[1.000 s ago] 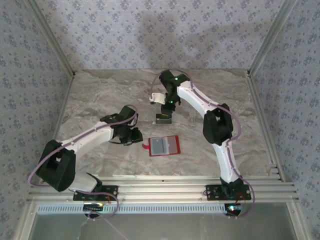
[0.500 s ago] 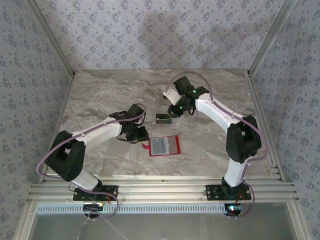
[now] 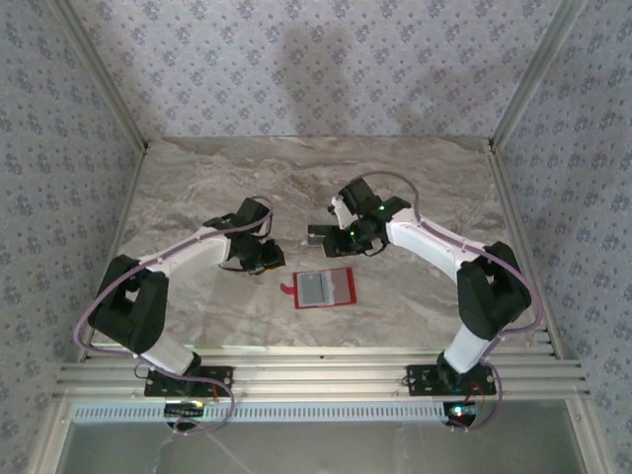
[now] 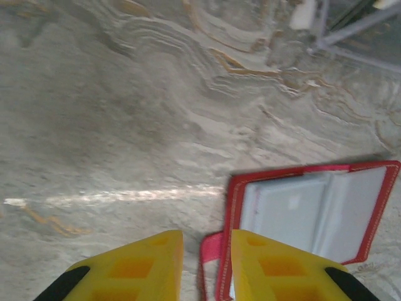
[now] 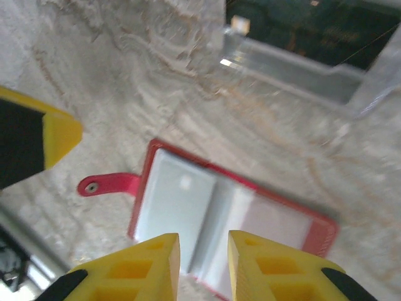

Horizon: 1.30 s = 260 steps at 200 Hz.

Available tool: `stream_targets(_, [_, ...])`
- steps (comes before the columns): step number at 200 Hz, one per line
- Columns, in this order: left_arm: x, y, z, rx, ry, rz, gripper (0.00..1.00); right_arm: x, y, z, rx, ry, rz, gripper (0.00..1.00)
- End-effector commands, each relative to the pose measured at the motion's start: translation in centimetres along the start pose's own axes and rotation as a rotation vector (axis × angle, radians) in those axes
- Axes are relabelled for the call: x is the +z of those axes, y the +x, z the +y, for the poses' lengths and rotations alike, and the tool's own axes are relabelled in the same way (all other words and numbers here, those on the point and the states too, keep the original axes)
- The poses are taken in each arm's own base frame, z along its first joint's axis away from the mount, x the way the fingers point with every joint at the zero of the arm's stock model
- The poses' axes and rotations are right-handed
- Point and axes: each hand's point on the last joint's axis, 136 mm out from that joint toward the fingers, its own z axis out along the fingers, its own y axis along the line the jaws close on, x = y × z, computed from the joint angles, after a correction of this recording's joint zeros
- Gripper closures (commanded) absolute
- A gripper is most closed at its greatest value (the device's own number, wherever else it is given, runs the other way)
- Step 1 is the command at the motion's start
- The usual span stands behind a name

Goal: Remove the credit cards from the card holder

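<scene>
Comparing with half a second ago, the right arm has folded lower and nearer, bringing its end effector (image 5: 203, 243) closer to the card holder (image 3: 326, 288); the left end effector (image 4: 207, 243) has drawn back slightly to the left; the holder and the credit cards (image 3: 317, 235) have not shifted. The holder lies flat and open on the marble tabletop (image 3: 197, 178), near its middle, clear pockets facing up; its long axis runs left to right across the tabletop, tilted a little; its red side tab (image 3: 286, 289) points left, toward the left arm. The cards sit just behind the holder, apart from it, partly under the right arm's wrist. Both end effectors are drawn in narrow, a slim gap between the yellow fingers (image 5: 131, 263), holding nothing; the tab shows in the left one's gap.
</scene>
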Motion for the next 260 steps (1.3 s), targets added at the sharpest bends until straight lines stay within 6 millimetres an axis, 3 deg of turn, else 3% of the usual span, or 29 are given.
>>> stream_targets(1, [-1.0, 0.1, 0.8, 0.002, 0.021, -0.006, 0.73, 1.2, 1.7, 1.5, 0.13, -0.061, 0.071, 0.71])
stream_targets(55, [-1.9, -0.1, 3.3, -0.046, 0.024, -0.025, 0.73, 4.9, 3.7, 3.9, 0.143, -0.075, 0.145, 0.69])
stream_targets(109, [-2.2, 0.3, 4.1, -0.054, 0.031, -0.024, 0.73, 7.8, 5.2, 5.2, 0.13, -0.054, 0.196, 0.66])
stream_targets(185, [-2.0, 0.6, 3.9, -0.048, 0.049, -0.01, 0.72, 10.2, 6.2, 4.3, 0.164, 0.006, 0.233, 0.63])
stream_targets(260, [-2.2, 0.2, 3.3, -0.045, 0.064, -0.017, 0.71, 9.2, 7.5, 1.4, 0.151, 0.18, 0.257, 0.62])
